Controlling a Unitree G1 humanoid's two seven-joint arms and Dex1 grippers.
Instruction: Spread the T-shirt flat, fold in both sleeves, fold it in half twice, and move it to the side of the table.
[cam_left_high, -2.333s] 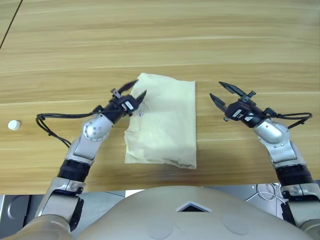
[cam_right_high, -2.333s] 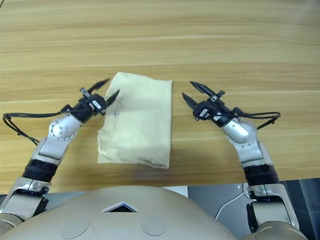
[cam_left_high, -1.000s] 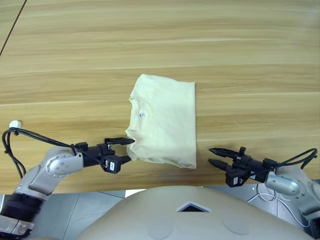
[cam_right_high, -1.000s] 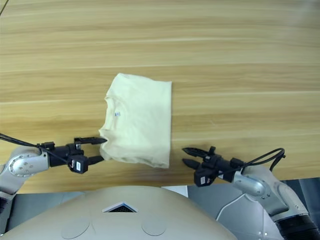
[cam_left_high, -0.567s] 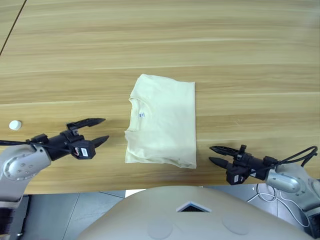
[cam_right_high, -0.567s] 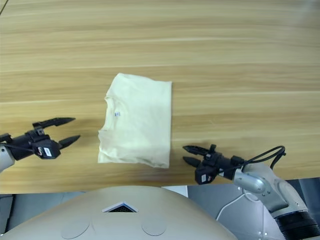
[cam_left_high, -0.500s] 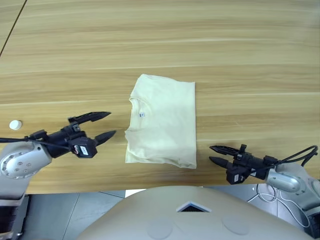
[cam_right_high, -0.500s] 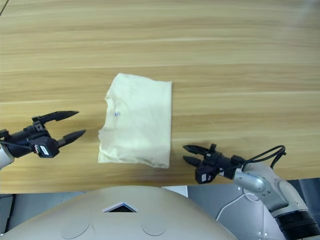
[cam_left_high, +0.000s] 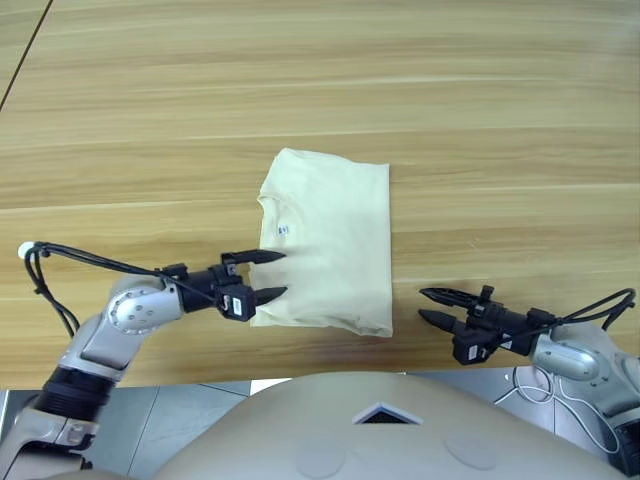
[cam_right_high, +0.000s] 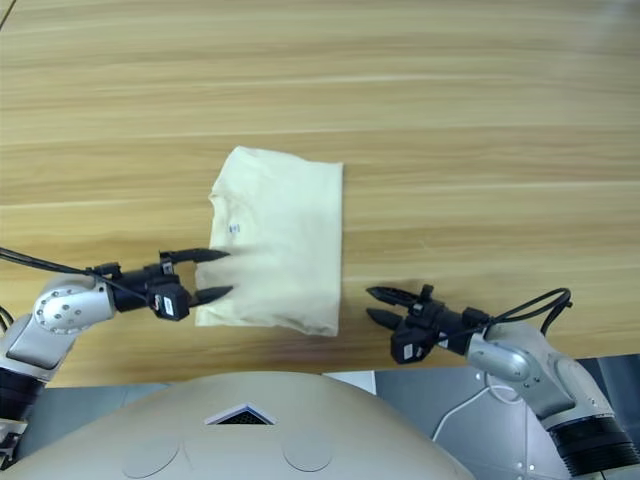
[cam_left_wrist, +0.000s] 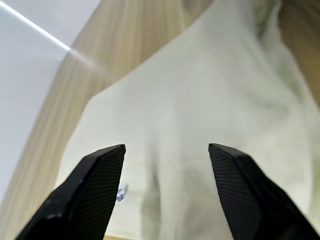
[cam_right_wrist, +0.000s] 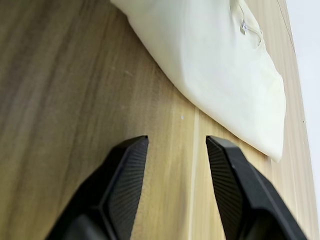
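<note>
T-shirt (cam_left_high: 325, 250) lies at the middle of the surface (cam_left_high: 450, 120), folded to a compact rectangle. No sleeves show. The collar and its small label (cam_left_high: 281, 231) face 9 o'clock.

Judgement: the folding looks done or nearly so, and the move to the side is what remains.

Left gripper (cam_left_high: 284, 272) is at the shirt's 8 o'clock corner. Its jaws are spread wide and reach in over the cloth edge, both tips over the cloth between the collar label and the near hem. The left wrist view shows cloth between and beyond the tips, with nothing clamped. This placement likely sets up a pinch through all layers at that edge, so the stack can travel as one.

Right gripper (cam_left_high: 422, 305) is at the shirt's 4 o'clock, near it but apart, low over bare wood. Its jaws are parted and hold nothing. It probably waits to take the opposite corner.

Surroundings: a white cap (cam_left_high: 24, 248) sits well off at 9 o'clock, near the surface edge. It would only matter if the shirt goes that far. Nothing lies between either gripper and the cloth.

Risk: a shallow pinch could lift the top layer alone and undo the fold.
</note>
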